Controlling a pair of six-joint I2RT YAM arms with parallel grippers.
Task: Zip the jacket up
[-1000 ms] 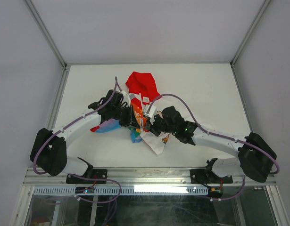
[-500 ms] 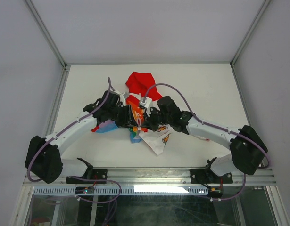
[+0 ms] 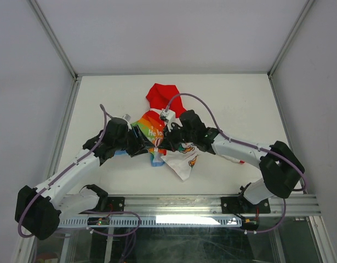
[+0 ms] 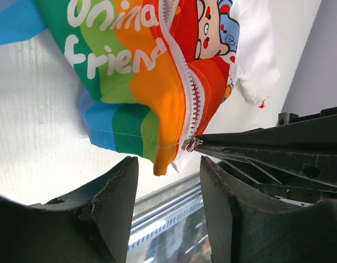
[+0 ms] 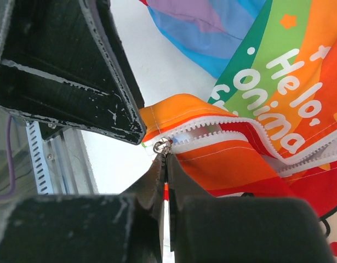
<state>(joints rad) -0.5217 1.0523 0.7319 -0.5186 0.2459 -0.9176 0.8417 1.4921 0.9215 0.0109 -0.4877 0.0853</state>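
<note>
Jacket (image 3: 150, 129) lay bunched between both arms, table (image 3: 239, 104) edges well apart; right pincer (image 5: 165, 158) pinched zipper pull (image 5: 160, 146), left pincer (image 4: 168, 164) gaped empty.

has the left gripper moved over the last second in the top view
Yes: the black left gripper has pulled back to the left.

White rounded lettering on the rainbow-striped panel (image 5: 278, 71) of the jacket (image 3: 157, 131). Legible in the right wrist view: "Helo." with "onima" on the line below, its end lost in a fold. Legible in the left wrist view: "onima" above "friend", across green to orange stripes. From overhead, only "He lo".
</note>
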